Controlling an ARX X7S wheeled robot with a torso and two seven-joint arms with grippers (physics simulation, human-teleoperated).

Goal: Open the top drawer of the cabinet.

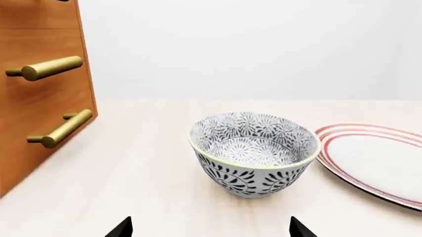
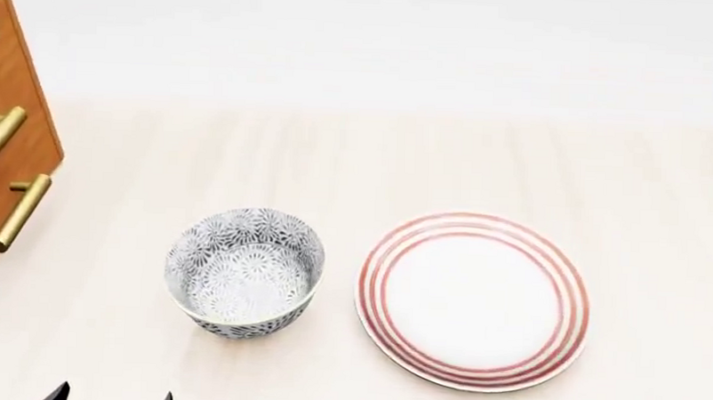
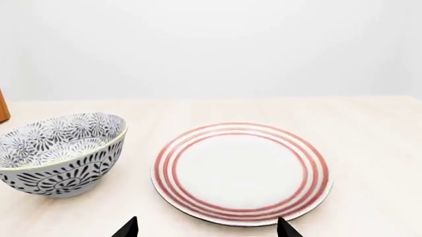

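Nothing is done yet, by the look of it. The cabinet (image 2: 10, 108) stands at the far left of the counter (image 2: 394, 157); its top drawer is partly in view and looks shut. Left pincer (image 1: 209, 229) and right pincer (image 3: 205, 228) are both spread wide and empty, near the bowl (image 2: 245, 272) and plate (image 2: 472, 297). The reach, grip and pull remain.
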